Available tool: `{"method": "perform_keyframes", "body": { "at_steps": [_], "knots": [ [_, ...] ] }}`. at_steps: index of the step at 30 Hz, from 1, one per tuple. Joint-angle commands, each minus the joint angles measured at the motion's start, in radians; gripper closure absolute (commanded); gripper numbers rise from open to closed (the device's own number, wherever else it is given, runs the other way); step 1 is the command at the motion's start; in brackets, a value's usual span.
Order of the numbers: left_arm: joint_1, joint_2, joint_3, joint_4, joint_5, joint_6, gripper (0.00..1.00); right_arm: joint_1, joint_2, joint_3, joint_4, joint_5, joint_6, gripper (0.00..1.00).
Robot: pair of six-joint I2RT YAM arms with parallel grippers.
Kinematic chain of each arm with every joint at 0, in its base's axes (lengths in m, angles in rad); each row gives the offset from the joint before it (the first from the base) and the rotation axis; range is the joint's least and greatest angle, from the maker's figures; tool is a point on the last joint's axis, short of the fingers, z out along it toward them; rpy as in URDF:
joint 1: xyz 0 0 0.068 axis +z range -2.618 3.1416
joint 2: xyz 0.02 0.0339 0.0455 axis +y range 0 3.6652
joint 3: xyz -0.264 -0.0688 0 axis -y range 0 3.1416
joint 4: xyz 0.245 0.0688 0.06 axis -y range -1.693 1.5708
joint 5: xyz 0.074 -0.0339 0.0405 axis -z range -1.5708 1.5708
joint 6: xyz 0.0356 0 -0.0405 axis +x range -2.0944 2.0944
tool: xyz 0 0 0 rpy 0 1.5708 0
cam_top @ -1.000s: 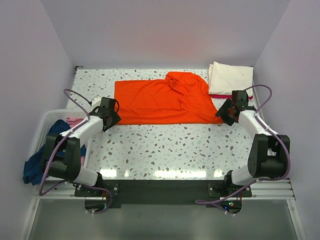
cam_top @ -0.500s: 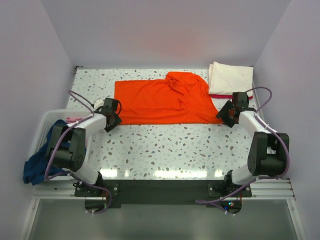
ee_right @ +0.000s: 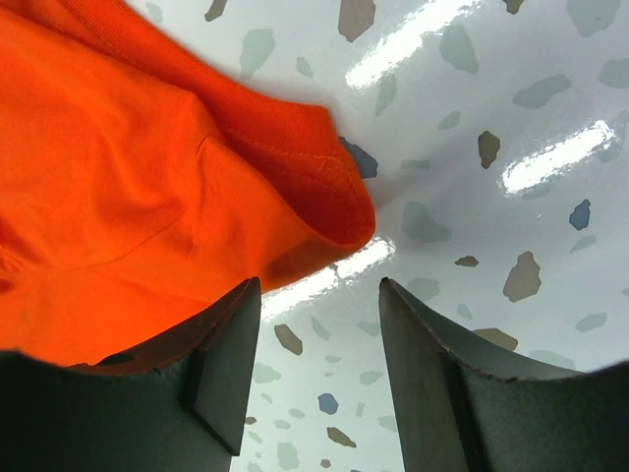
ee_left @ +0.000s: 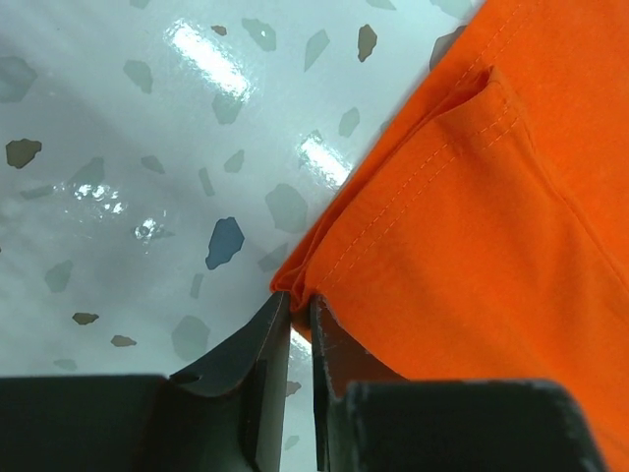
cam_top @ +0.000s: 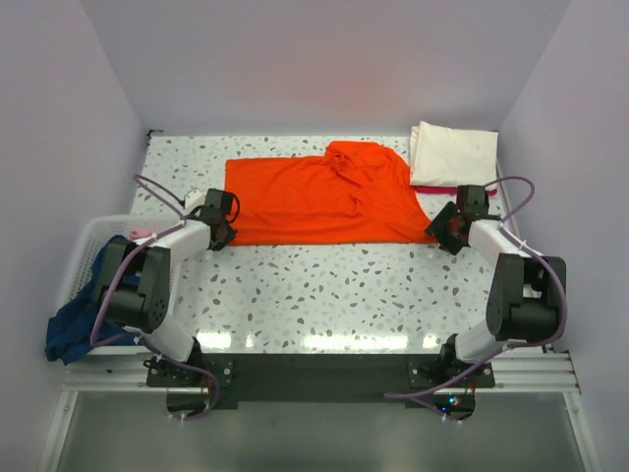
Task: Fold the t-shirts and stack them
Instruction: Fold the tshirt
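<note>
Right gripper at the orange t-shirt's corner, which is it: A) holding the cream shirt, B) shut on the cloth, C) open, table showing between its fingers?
C: the right gripper stands open in its wrist view, with bare table in the gap and the orange t-shirt corner just ahead.

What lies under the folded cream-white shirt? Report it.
A thin red cloth edge shows beneath the cream-white shirt, along its near side; the rest is covered.
</note>
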Motion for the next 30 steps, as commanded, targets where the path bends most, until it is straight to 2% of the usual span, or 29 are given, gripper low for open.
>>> {"method": "perform_keyframes", "body": {
  "at_steps": [1,5,8,11,12,15,18,23,30],
  "knots": [
    [0.004,0.018,0.042,0.047,-0.028,0.003,0.82,-0.018,0.033,-0.006,0.047,0.027,0.026,0.45],
    [0.004,0.031,0.048,0.043,-0.028,0.004,0.86,-0.021,0.079,0.017,0.066,0.024,0.041,0.49],
    [0.004,0.038,0.054,0.035,-0.033,0.012,0.91,-0.022,0.11,0.042,0.067,0.036,0.047,0.57],
    [0.004,0.036,0.062,0.024,-0.041,0.019,0.98,-0.022,0.126,0.065,0.072,0.042,0.053,0.68],
    [0.004,0.031,0.066,0.02,-0.039,0.019,1.0,-0.022,0.129,0.072,0.07,0.044,0.053,0.76],
    [0.004,0.024,0.086,-0.015,-0.059,0.032,1.0,-0.022,0.136,0.107,0.046,0.073,0.047,0.9],
    [0.004,0.008,0.106,-0.063,-0.096,0.041,1.0,-0.022,0.12,0.129,0.013,0.088,0.037,0.98],
    [0.004,-0.033,0.085,-0.114,-0.102,0.039,1.0,-0.028,0.064,0.128,-0.04,0.102,0.011,1.0],
    [0.004,-0.169,-0.013,-0.143,-0.071,0.029,1.0,-0.059,-0.071,0.077,-0.112,0.081,-0.009,1.0]
  ]
}}
